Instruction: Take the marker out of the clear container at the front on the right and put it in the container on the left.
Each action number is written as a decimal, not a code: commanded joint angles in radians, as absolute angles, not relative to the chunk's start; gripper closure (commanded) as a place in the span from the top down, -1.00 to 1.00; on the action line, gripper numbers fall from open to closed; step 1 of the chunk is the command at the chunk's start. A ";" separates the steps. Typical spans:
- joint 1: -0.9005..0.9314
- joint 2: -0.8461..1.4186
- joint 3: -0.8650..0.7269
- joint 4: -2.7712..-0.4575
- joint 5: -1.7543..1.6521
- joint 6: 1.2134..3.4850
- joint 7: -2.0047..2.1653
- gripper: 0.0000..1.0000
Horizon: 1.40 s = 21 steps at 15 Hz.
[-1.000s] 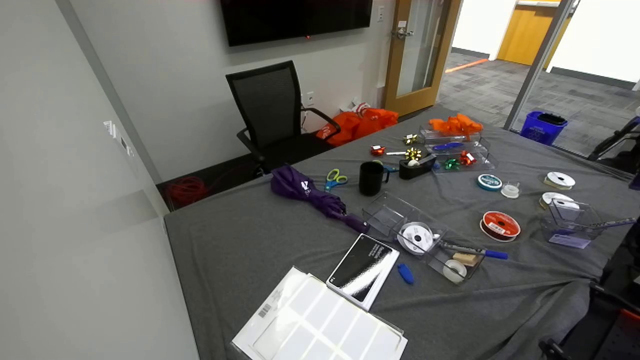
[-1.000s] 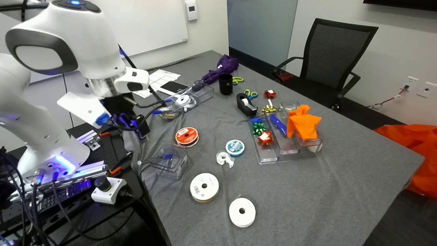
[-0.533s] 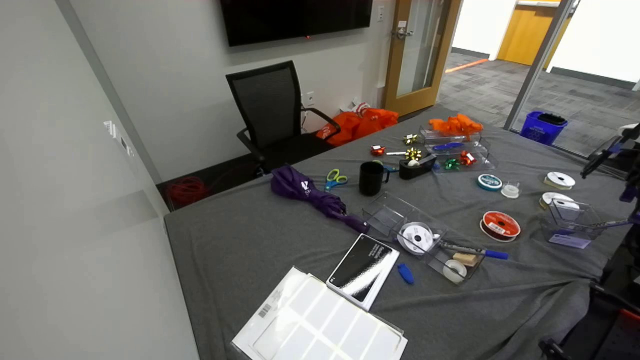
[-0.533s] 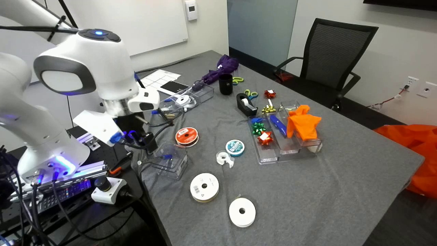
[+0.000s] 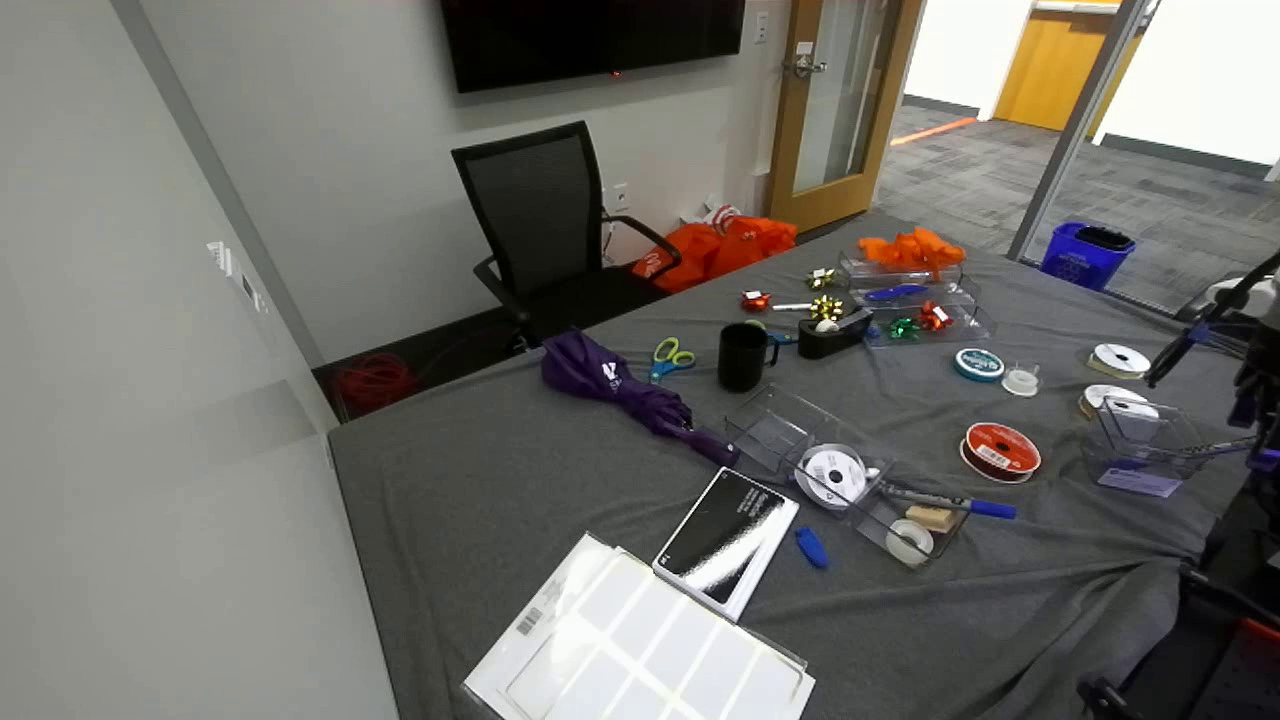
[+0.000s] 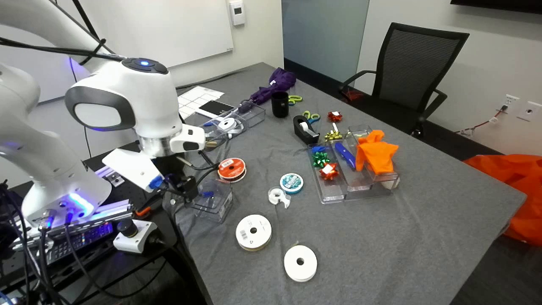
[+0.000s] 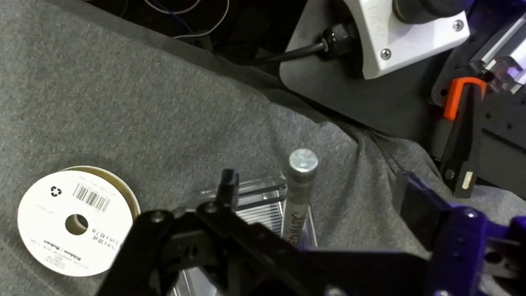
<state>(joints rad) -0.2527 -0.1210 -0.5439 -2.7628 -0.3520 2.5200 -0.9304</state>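
Observation:
A grey marker with a blue end (image 6: 207, 194) stands tilted in a small clear container (image 6: 223, 208) at the table edge. The marker's barrel (image 5: 1222, 447) sticks out over the container's rim in an exterior view. In the wrist view the marker (image 7: 299, 197) rises between my open fingers, closer to the left one (image 7: 228, 189); I see no contact. My gripper (image 7: 318, 187) is open and empty; it is beside the container, at the marker's protruding end. The other container is clear and divided (image 5: 765, 440), also visible in an exterior view (image 6: 256, 114).
The divided container holds a white spool (image 5: 832, 476), a blue-capped marker (image 5: 990, 508) and tape (image 5: 908, 542). A red spool (image 6: 231, 168) and white spools (image 6: 253, 232) lie near the small container. A black mug (image 5: 742, 357) and a purple umbrella (image 5: 620, 392) stand farther off.
My arm has moved down and over toward the small clear container, with the open gripper coming to the marker's end. The marker and containers have not moved.

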 commanded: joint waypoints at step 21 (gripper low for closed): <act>-0.351 -0.316 -0.433 -2.749 -0.370 2.211 -0.937 -0.92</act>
<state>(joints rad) -0.3137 -0.1803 -0.4650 -2.7361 -0.3584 2.3612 -0.9290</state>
